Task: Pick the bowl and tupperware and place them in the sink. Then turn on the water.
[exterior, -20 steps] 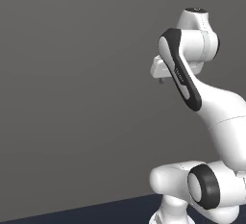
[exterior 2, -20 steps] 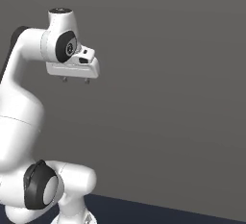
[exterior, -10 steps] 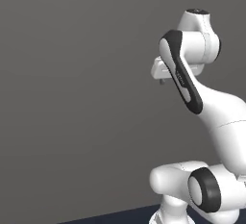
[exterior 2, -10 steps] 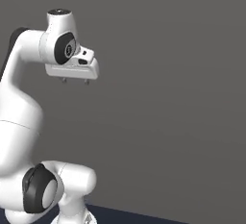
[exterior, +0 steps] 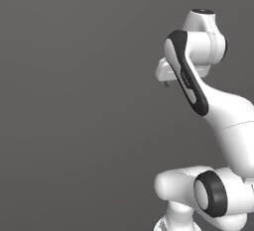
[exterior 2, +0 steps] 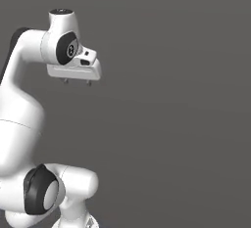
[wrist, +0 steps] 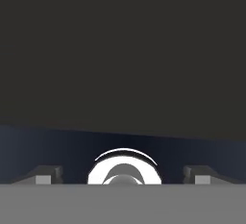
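Observation:
My gripper [exterior 2: 77,81] hangs high on the folded white arm with its fingers pointing down, in front of a plain grey wall. Its two small dark fingertips [exterior 2: 89,83] stand far apart with nothing between them, so it is open. From the left base view the hand [exterior: 165,72] shows edge-on beside the dark-striped forearm. In the hand view the gripper [wrist: 122,175] has its fingertips [wrist: 48,175] wide apart at the bottom. The bowl, the tupperware, the sink and the water are out of view.
A flat grey wall [exterior: 74,101] stands behind the arm in both base views. The hand view looks down at a dark blue floor band [wrist: 48,146] below that dark wall.
The dark floor strip at the bottom of both base views has slipped out. The arm's pose and the open gripper look unchanged.

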